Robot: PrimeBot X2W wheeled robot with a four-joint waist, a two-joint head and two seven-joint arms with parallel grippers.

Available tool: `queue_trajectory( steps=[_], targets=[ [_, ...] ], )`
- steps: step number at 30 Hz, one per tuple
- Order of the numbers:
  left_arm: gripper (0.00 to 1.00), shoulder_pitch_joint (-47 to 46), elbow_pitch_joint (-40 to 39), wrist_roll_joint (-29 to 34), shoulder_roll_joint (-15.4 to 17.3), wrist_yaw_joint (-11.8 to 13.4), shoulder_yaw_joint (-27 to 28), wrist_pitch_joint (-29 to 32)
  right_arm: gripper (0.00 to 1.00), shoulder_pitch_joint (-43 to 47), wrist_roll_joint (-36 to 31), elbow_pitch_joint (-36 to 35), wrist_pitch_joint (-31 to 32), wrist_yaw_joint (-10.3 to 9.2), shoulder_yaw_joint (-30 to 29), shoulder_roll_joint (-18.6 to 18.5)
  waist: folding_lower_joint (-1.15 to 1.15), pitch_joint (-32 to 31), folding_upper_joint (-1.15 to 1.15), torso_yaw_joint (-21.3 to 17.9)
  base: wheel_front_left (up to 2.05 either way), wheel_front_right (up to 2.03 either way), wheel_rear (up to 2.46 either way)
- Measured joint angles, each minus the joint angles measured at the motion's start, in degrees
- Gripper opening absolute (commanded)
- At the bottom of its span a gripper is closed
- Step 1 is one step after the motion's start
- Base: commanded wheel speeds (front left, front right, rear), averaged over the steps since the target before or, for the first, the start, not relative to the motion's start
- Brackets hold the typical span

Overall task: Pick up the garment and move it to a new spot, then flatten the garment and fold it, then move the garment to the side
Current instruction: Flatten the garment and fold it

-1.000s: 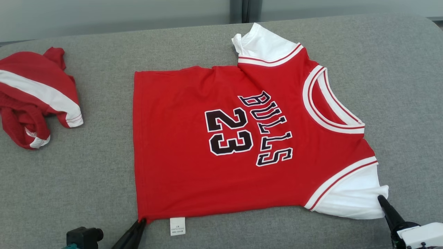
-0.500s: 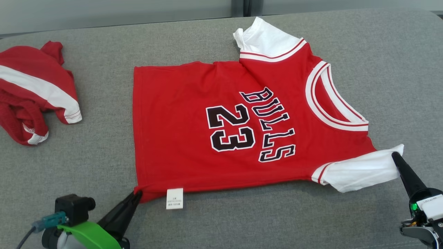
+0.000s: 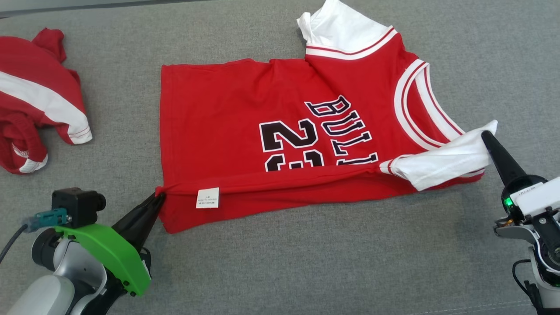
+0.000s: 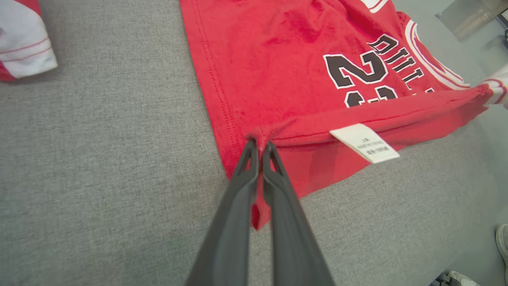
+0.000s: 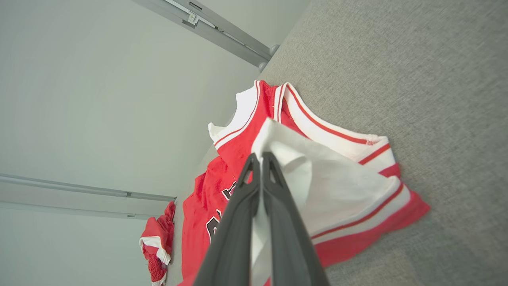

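Red jersey with black lettering (image 3: 227, 109) lies half-folded, centre of grey fabric surface (image 3: 306, 262). Pinched tight: left gripper (image 3: 158, 196) on hem corner (image 4: 258, 137), right gripper (image 3: 484, 134) on white sleeve (image 3: 442, 162). Risk: thin bites slip; uneven travel skews the fold.

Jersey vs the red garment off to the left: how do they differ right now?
1. The jersey lies mostly spread out, its near edge doubled over; the crumpled garment sits in a heap.
2. The jersey carries black lettering and a number; the crumpled garment shows only a white stripe.
3. The left gripper and right gripper hold the jersey, jaws shut; the crumpled garment is untouched.
Shared: red with white trim, on the grey surface.
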Motion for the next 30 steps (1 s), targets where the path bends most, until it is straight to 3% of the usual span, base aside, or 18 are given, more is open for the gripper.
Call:
queue_trajectory(
  steps=[19,20,21,22,30],
  targets=[
    [0.0,-7.82,5.76,-0.25,-2.27,0.79,-2.31,5.89,0.0,-11.12,-4.77,10.11,0.47,-1.32,3.26,0.03,0.0,2.83,0.0,0.25,0.0,0.0,0.0],
    [0.22,-8.04,6.3,-0.32,-2.56,0.98,-2.36,6.0,0.33,-11.49,-4.98,10.66,0.45,-1.32,3.41,0.11,0.0,2.79,0.0,0.25,0.0,0.0,0.0],
    [0.62,-8.15,6.77,-0.34,-2.87,1.05,-2.4,6.01,0.82,-11.89,-5.02,11.33,0.37,-1.32,3.54,0.26,0.0,2.68,0.0,0.24,0.0,0.0,0.0],
    [1.0,-8.15,7.73,-0.35,-3.35,1.2,-2.48,6.17,1.0,-12.37,-5.26,12.29,-0.05,-1.32,4.22,0.47,0.0,2.3,0.0,0.22,0.0,0.0,0.0],
    [1.0,-7.67,10.21,-1.9,-4.17,3.61,0.64,4.44,1.0,-13.58,-7.95,13.37,-4.66,-0.76,2.21,0.01,0.0,0.19,0.0,-0.32,0.0,0.0,0.0]
  ],
)
